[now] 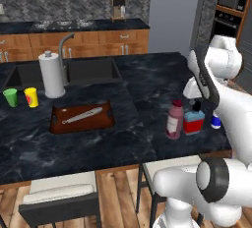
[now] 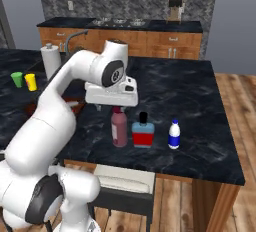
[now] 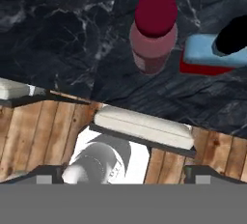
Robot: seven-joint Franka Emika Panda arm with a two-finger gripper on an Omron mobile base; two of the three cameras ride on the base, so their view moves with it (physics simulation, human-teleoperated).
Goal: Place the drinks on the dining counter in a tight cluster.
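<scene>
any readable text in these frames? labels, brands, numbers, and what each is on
None readable.
Maroon bottle: pale label, no legible print.
Square blue-and-red bottle: plain colour bands, no lettering resolves.
White-and-blue bottle: too small to tell.
Green cup and yellow cup: plain.

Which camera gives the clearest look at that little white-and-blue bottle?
The right base view: the small white-and-blue bottle stands whole and unobstructed right of the square bottle. In the left base view the arm mostly hides it.
</scene>
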